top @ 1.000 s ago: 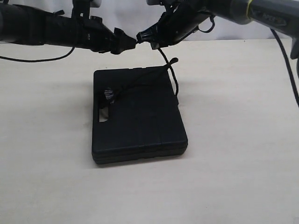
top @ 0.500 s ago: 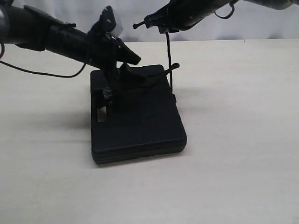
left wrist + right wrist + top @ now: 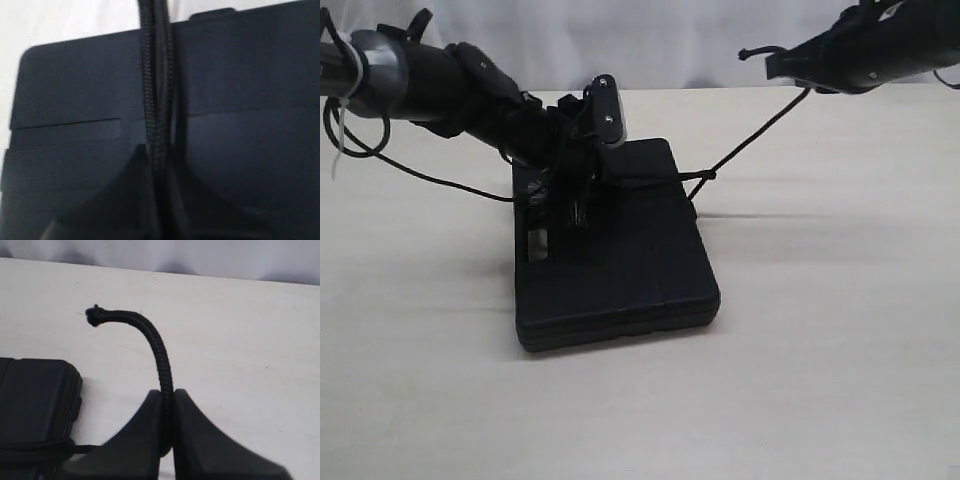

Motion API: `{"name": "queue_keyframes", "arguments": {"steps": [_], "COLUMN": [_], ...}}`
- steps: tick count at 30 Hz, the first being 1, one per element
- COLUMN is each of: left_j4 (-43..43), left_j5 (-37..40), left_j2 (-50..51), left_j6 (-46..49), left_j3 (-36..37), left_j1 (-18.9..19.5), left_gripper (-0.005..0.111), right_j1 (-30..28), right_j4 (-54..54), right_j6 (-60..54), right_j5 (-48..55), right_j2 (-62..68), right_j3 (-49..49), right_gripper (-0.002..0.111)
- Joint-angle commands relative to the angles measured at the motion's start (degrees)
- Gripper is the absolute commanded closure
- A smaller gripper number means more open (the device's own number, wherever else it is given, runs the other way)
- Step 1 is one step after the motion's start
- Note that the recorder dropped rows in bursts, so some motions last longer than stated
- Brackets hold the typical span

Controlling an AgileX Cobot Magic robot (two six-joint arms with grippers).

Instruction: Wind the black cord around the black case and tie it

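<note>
The black case (image 3: 620, 270) lies flat on the pale table, its handle cutout at its left side. The black cord (image 3: 755, 135) crosses the lid and rises taut from the case's right edge to my right gripper (image 3: 770, 62), held high at the upper right. That gripper (image 3: 167, 395) is shut on the cord, whose knotted tip (image 3: 93, 315) curls free beyond the fingers. My left gripper (image 3: 570, 195) is down on the case's far left part. It (image 3: 159, 155) is shut on the cord (image 3: 155, 75) just above the ribbed lid (image 3: 240, 80).
The pale table (image 3: 820, 350) spreads all round the case. A thin smooth cable (image 3: 420, 175) of the left arm droops to the table left of the case. A white backdrop (image 3: 700, 40) closes the far edge.
My left gripper dropped from the air onto the case and shut on the cord. My right gripper swung up and to the right, pulling the cord taut.
</note>
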Motion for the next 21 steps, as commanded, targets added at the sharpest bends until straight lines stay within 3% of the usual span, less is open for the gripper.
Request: {"name": "queue_keyframes", "arguments": {"steps": [1,6,13,21], "left_j4": [6.2,18.4,18.8,22.6], "left_j5": [8.4,8.7,6.5,10.1], "left_j2": [-4.0,-5.0,-4.5,-1.9], "left_j6": [-4.6,-15.5,-17.7,-18.4], "left_j3": [0.2,0.2,0.2,0.2], "left_j1": [-0.2,-0.2,-0.1,0.6], "left_gripper": [0.107,0.107,0.107,0.107], "right_j1": [-2.3,-2.2,-3.2,-14.1], "right_j4": [1.7,1.7,1.7,1.7], "right_j6": [-2.0,-2.0,-1.8,-0.3], "right_j5": [-4.4,-1.8,-2.1,-15.2], "right_j2": [-4.2,-8.8,-10.6,-10.6], "right_j3": [1.0,1.1,4.1,20.4], "right_gripper": [0.104,0.104,0.104,0.104]}}
